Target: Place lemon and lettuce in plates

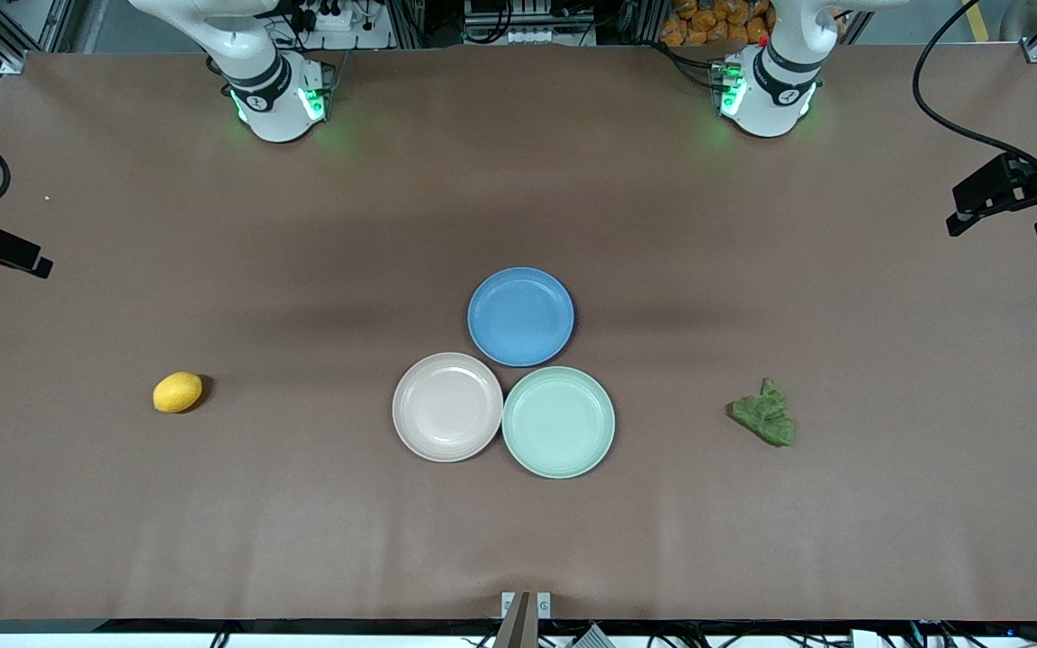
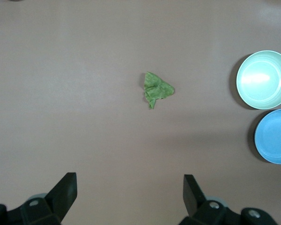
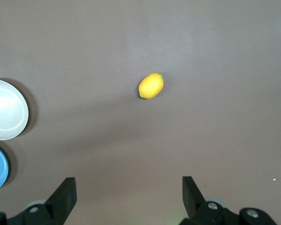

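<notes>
From my station I see the brown counter [image 1: 302, 504] with three plates clustered at its middle. The beige-pink plate [image 1: 447, 407] and the mint green plate [image 1: 558, 421] sit side by side with rims touching or nearly so, the beige-pink one toward the right arm's end. The blue plate [image 1: 520, 316] sits farther from the front camera, tucked against the other two. All three are bare.

The lemon [image 1: 177, 391] lies on the counter well apart from the plates, toward the right arm's end, about level with the beige-pink plate. The lettuce [image 1: 766, 414] lies crumpled on the counter toward the left arm's end, also well apart from the plates, roughly level with the mint green one.

Both grippers show in the front view, the left one at the right edge and the right one at the left edge; the arm bases stand at the top edge. In the left wrist view, the left gripper [image 2: 130, 192] hangs high over the counter with its fingers [image 2: 65, 190] spread wide and nothing between them, the lettuce [image 2: 157, 89] lying beneath, with the mint green plate [image 2: 264, 79] and blue plate [image 2: 274, 136] off to one side. In the right wrist view, the right gripper [image 3: 129, 193] is likewise spread wide and holds nothing, up over the counter with the lemon [image 3: 151, 86] below it.
</notes>
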Controlling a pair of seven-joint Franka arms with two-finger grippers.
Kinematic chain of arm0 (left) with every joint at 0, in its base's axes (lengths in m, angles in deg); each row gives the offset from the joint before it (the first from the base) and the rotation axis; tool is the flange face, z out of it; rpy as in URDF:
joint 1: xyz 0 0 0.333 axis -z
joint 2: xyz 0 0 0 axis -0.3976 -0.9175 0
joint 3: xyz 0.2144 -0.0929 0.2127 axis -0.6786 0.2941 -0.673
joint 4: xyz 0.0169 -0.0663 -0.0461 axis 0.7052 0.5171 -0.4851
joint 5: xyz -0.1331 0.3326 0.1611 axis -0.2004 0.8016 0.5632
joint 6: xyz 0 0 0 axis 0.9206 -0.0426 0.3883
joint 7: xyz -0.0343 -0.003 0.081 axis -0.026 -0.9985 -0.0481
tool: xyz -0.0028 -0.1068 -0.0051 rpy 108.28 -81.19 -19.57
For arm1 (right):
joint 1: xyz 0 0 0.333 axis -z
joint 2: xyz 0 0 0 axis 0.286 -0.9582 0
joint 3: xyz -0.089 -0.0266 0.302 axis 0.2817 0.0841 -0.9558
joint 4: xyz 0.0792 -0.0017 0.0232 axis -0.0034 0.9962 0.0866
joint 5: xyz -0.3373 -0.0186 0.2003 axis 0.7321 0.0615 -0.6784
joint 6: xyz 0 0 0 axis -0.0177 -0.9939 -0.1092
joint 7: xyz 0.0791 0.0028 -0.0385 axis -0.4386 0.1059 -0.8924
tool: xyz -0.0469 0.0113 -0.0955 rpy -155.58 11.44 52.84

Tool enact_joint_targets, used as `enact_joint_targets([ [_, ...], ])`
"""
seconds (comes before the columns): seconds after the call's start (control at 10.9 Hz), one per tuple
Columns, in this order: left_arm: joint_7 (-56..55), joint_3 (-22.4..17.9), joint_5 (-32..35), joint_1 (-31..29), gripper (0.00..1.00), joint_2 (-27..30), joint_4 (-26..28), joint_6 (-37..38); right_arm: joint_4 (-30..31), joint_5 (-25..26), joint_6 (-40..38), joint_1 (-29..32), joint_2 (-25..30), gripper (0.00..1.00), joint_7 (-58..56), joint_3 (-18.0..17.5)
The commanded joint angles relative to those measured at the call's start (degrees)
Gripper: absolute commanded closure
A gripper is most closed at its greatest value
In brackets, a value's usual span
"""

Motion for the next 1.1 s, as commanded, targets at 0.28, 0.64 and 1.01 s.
enact_joint_targets([
  [0.28, 0.75, 0.08, -0.21, -0.23, 0.0, 0.56, -0.19, 0.96, 1.57, 0.4, 0.48, 0.17, 1.44, 0.0, 0.13, -0.42],
  [0.64, 1.01, 0.08, -1.08, -0.4, 0.0, -1.28, 0.51, 0.87, 1.57, 0.31, 0.48, 0.17, 1.44, 0.0, 0.13, -0.42],
  [1.01, 0.14, -0.1, -0.64, 0.83, 0.0, -4.44, 0.43, 0.35, 1.57, 0.22, 0.48, 0.25, 1.44, 0.0, 0.13, -0.42],
])
